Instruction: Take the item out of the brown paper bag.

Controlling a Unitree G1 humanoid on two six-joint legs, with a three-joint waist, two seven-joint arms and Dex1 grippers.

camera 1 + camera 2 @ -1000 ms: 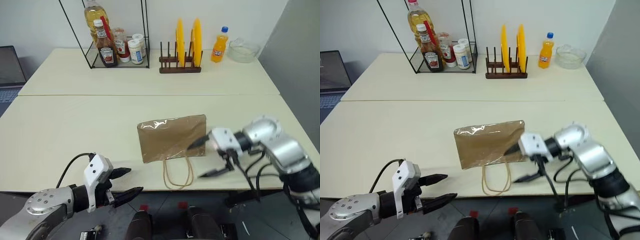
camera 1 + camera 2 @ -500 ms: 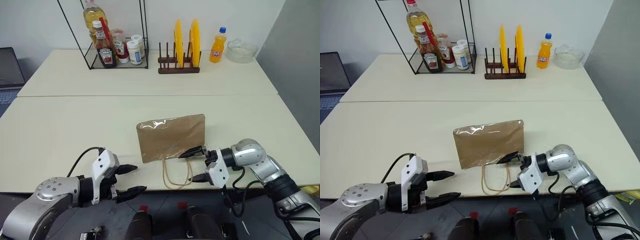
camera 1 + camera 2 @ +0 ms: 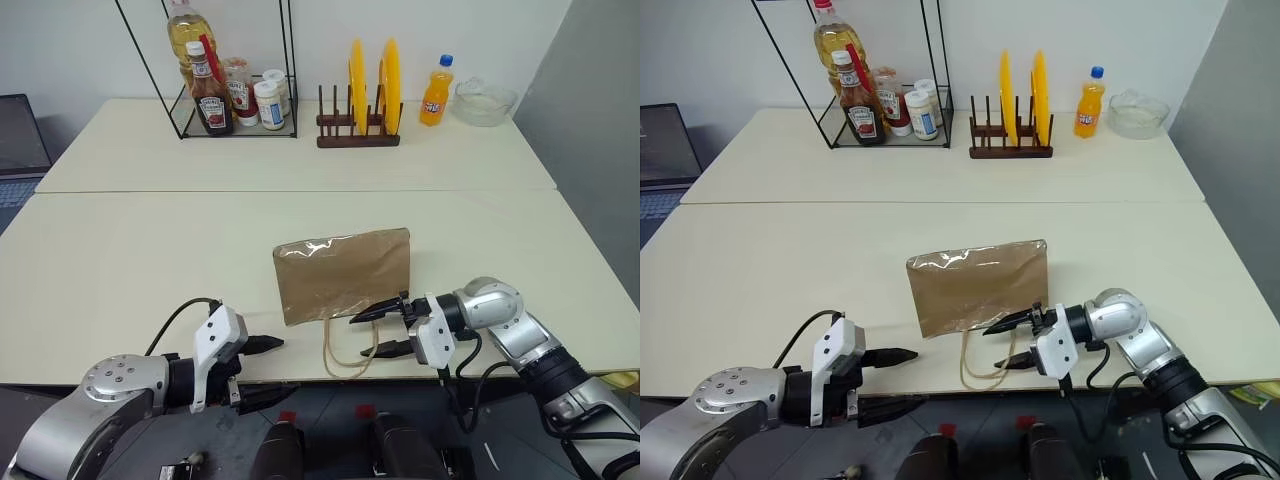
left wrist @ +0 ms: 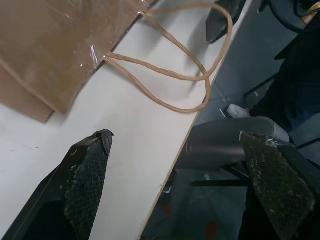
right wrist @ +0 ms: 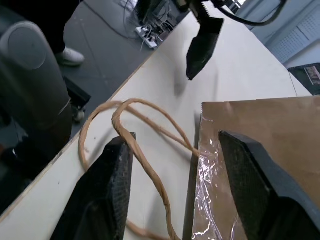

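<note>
Right wrist view: right gripper [image 5: 175, 185] spread astride bag handles [image 5: 135, 125] beside flat brown paper bag [image 5: 260, 135]; left gripper [image 3: 262, 372] spread too.

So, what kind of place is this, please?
Probably a lab set up as a mock kitchen: a wire rack with ketchup and oil bottles, yellow plates in a wooden stand, and a laptop at the table's edge.

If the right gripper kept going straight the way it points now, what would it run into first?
Most likely the paper loop handles of the brown paper bag: the right gripper, jaws open, points along the table's front edge with the handles lying between its fingers. Depth is hard to judge; it could pass just above them.
</note>
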